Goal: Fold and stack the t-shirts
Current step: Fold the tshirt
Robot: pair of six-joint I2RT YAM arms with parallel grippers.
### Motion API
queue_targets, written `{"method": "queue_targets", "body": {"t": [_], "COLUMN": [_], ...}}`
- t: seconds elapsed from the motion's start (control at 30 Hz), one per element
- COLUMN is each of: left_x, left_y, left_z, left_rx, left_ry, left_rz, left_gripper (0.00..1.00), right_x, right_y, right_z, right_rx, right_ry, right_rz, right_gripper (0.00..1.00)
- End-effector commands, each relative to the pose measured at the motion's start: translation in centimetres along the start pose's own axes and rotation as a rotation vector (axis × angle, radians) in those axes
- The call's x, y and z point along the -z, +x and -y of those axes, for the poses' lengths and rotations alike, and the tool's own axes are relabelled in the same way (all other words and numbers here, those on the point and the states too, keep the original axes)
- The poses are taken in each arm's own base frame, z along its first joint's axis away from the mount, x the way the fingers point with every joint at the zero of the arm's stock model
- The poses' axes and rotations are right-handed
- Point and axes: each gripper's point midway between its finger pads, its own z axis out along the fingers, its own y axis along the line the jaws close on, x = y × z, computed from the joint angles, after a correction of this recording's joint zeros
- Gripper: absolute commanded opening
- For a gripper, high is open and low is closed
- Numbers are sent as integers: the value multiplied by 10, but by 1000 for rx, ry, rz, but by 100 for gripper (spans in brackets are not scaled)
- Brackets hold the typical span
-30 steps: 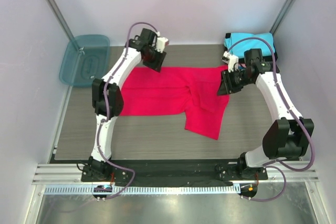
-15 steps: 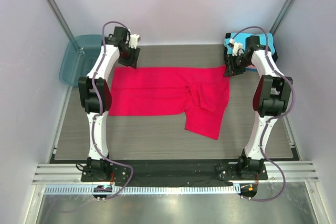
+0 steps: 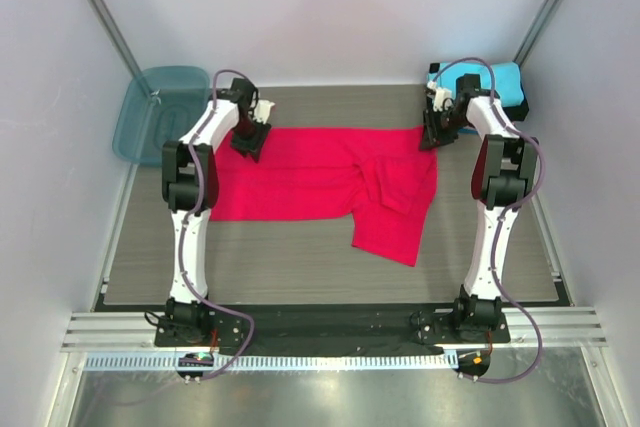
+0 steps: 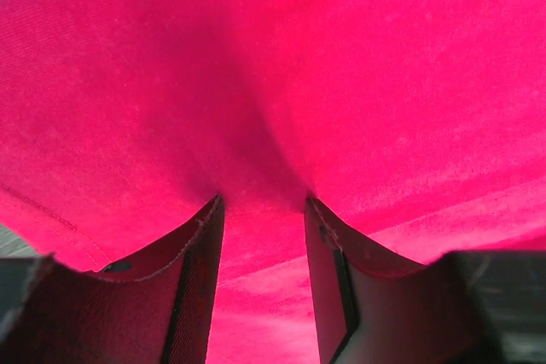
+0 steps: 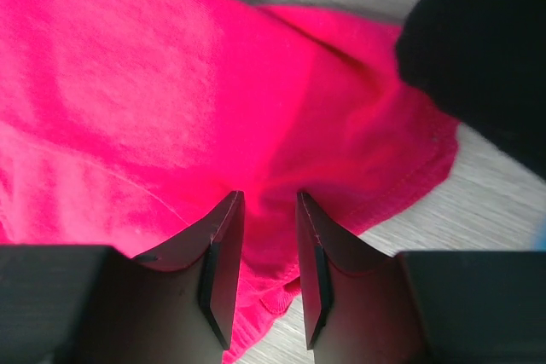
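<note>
Since half a second ago, the left tool [image 3: 248,139] is brought down from beyond the far hem onto the far-left corner of the red t-shirt [image 3: 320,172]. The right tool [image 3: 432,135] is shifted only slightly and is set on the far-right corner.

The red t-shirt is spread across the far half of the surface [image 3: 250,257]. Its right part is doubled over, and one flap reaches toward the near edge.

In the left wrist view, the fingers [image 4: 200,279] are held a little apart with their tips pressed into the red cloth, which is creased and shadowed between them. Whether that cloth is actually gripped cannot be told.

In the right wrist view, the fingers [image 5: 223,262] are set closer together over the stitched corner, with red cloth in the narrow gap. A firm pinch cannot be confirmed here either.

A cyan t-shirt [image 3: 505,82] is noted folded at the far-right corner of the surface. A black t-shirt [image 5: 486,49] is seen just beside the red corner.

A teal bin [image 3: 160,112] is propped at the far left, right beside the red t-shirt.
</note>
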Motion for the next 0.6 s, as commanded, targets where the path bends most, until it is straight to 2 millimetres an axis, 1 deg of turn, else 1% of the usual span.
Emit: {"method": "queue_targets", "body": {"t": [0.0,0.03,0.17,0.23,0.27,0.3,0.33,0.37,0.4,0.43,0.47,0.5,0.53,0.57], "left_x": [-3,-4,-7,-9,-3,-2,-3,4,8,8,11,20,26,25], "left_y": [17,18,30,42,41,43,52,50,52,60,62,59,60,62], "left_z": [-4,-4,-1,2,3,4,8,9,12,16,20,24,28,28], "left_rx": [-18,-19,-17,-14,-12,-15,-8,-8,-4,2,2,-3,-3,-1], "left_ry": [-16,-15,-10,2,-1,1,9,9,17,28,36,36,35,36], "left_rz": [-49,-52,-81,-108,-98,-96,-115,-103,-99,-115,-113,-90,-82,-86], "left_gripper": [44,44,44,43,43,43,43,43,43,43,43,43,43,43], "right_x": [-3,-6,-7,-5,-4,-3,1,3,4,7,14,16,21,25], "right_y": [13,25,42,49,51,53,56,57,66,66,65,65,64,60], "right_z": [1,4,6,5,4,3,1,0,-3,-4,-7,-8,-10,-11], "right_rx": [11,7,7,0,4,7,7,16,12,18,27,35,46,52], "right_ry": [23,35,53,48,46,45,45,45,40,40,43,44,45,49], "right_rz": [-36,-66,-107,-119,-121,-123,-127,-130,-146,-144,-135,-132,-122,-109], "right_gripper": [36,36,36,35,35,35,35,34,34,34,34,34,34,34]}}
